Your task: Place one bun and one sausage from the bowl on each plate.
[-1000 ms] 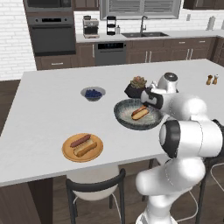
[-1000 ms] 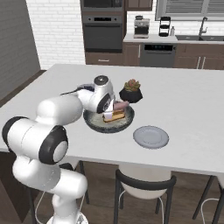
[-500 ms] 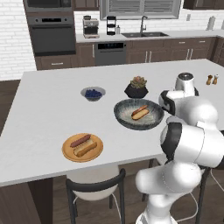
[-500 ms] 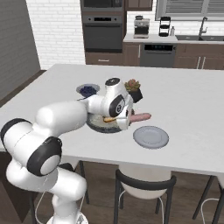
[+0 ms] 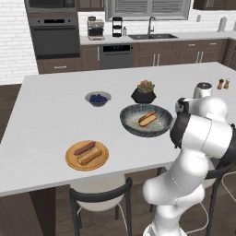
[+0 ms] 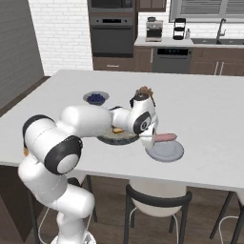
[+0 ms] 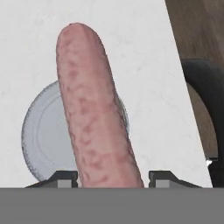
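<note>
From the right of the arm I see the gripper (image 6: 153, 138) clenched on a pink sausage (image 6: 165, 137), held level just above the pale grey plate (image 6: 165, 151), which sits at about four o'clock from the bowl (image 6: 117, 138) and close beside it. The camera on the hand looks straight down the sausage (image 7: 94, 113): it stands between the two dark fingertips (image 7: 65, 177) and crosses over the grey plate (image 7: 39, 135), whose bare rim shows to either side, with the counter edge and a dark stool backrest (image 7: 201, 113) beyond. From the left, the robot's own white body hides that plate and the grasp, but this side gives what the others do not: the wide dark bowl (image 5: 133, 122) holds one bun (image 5: 147, 118), and the orange-tan plate (image 5: 73, 161), well apart at about seven o'clock from the bowl, already carries a sausage (image 5: 84, 148) and a bun (image 5: 90, 156) lying side by side. At eleven o'clock from the bowl is a small bowl of blueberries (image 5: 97, 98), and at twelve a black pot with a succulent (image 5: 144, 92). All of it rests on a white island counter (image 5: 46, 115); behind are dark cabinets, a wall oven (image 5: 55, 39), a sink (image 5: 150, 34) and white brick.
</note>
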You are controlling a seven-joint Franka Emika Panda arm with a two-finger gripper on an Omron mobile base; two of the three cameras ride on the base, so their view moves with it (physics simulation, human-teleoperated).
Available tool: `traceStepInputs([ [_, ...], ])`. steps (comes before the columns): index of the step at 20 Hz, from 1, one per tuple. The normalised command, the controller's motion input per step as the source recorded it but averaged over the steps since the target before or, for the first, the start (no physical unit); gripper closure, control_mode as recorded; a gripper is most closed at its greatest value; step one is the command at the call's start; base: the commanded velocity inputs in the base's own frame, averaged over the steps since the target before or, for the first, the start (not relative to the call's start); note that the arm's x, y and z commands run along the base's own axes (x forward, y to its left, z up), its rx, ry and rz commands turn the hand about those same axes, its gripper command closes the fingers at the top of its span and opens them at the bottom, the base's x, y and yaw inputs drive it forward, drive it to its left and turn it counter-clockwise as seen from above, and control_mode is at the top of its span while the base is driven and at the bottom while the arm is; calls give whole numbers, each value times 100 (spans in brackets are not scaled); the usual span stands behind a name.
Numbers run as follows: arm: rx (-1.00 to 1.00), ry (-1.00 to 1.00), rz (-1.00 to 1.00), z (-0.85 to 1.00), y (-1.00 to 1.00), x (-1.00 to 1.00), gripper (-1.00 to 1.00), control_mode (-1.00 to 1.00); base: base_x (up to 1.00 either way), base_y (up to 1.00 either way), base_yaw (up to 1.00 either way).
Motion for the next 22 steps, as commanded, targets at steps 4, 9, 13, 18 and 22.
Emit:
traceStepInputs([
  [4, 7, 0, 1, -66, -30, 1, 100, -100, 0, 0, 0],
  [9, 9, 0, 3, -52, -4, 31, 100, -100, 0, 0, 0],
  [13, 8, -2, 2, -36, 0, 72, -100, -100, 0, 0, 0],
  [18, 1, 0, 0, 3, -1, 20, -100, -100, 0, 0, 0],
  [22, 0, -8, 0, 35, 0, 16, -100, -100, 0, 0, 0],
])
